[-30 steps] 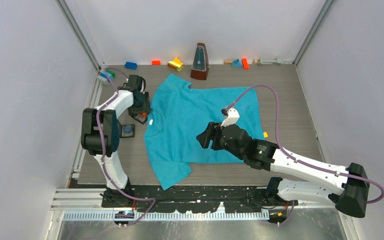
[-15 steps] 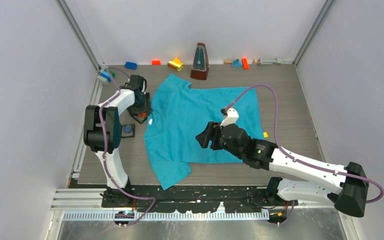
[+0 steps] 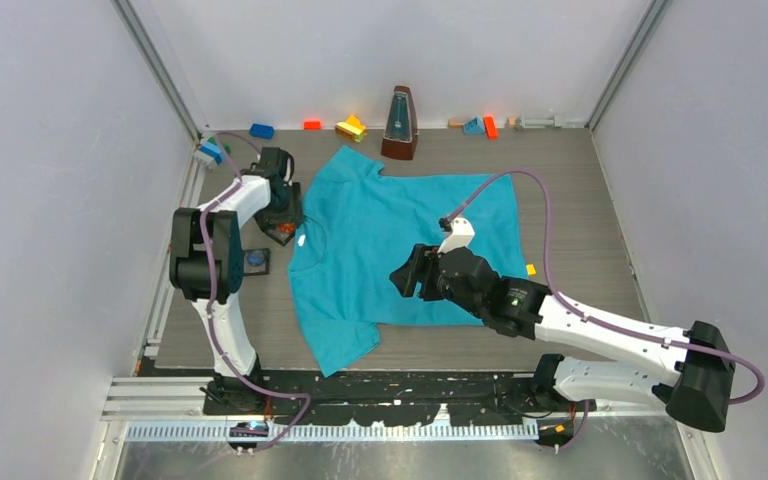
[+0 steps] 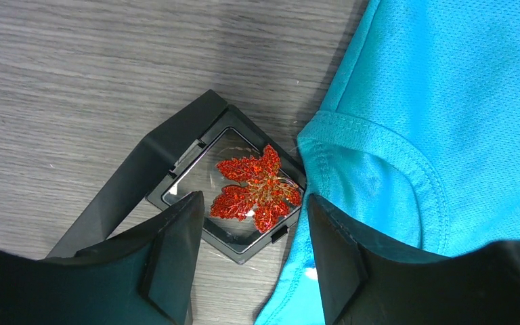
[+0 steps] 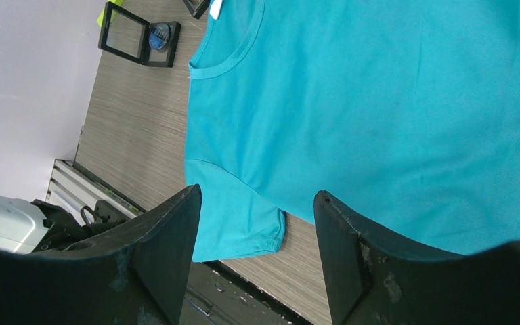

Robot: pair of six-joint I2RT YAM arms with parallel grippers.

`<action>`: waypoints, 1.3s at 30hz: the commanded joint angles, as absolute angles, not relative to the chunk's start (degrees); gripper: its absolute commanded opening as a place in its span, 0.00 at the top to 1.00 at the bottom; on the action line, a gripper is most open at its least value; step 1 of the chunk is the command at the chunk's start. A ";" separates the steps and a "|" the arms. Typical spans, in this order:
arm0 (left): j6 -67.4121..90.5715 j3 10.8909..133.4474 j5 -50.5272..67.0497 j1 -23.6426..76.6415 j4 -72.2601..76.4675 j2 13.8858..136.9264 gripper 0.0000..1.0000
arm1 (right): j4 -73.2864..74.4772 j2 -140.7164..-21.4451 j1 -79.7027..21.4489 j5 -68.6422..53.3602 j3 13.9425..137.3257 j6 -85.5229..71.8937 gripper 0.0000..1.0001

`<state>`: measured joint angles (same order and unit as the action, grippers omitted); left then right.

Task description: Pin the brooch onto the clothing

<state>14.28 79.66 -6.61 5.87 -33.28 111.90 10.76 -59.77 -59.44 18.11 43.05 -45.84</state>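
Observation:
The teal-blue T-shirt, the clothing [image 3: 400, 240], lies flat on the table, its collar [image 4: 379, 156] toward the left. A red leaf-shaped brooch [image 4: 257, 187] rests in an open black display case [image 4: 196, 152] right beside the collar. My left gripper [image 4: 254, 254] hovers open just above the case, the brooch beyond its fingertips and nothing between them. In the overhead view that gripper [image 3: 282, 225] sits at the shirt's left edge. My right gripper [image 3: 407, 272] hangs open above the shirt's lower middle; its wrist view shows the shirt [image 5: 379, 101] below the empty gripper [image 5: 257, 250].
A second black case with a blue item [image 3: 254, 261] lies left of the shirt. A metronome [image 3: 399, 124] and several coloured blocks [image 3: 350, 128] line the back wall. A small yellow piece [image 3: 531, 268] sits right of the shirt. The table's front edge [image 5: 298, 271] is close to the sleeve.
The right arm has edged slightly left over the shirt. The left arm has shifted only a little near the case. Both grippers stay open.

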 commanded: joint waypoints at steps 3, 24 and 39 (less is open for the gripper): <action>13.36 81.02 -7.62 5.80 -33.55 113.94 0.37 | 8.01 -60.88 -59.15 18.16 43.59 -46.68 0.33; 12.66 82.09 -8.80 5.72 -34.44 114.92 0.48 | 7.54 -63.35 -58.90 16.53 44.10 -47.00 0.33; 11.79 81.46 -10.64 5.71 -33.86 108.68 0.66 | 7.82 -63.77 -58.80 16.19 44.30 -47.55 0.33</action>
<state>12.99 81.65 -8.05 5.87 -33.76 112.99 10.33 -63.53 -59.00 15.68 43.05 -46.76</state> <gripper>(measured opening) 0.388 0.671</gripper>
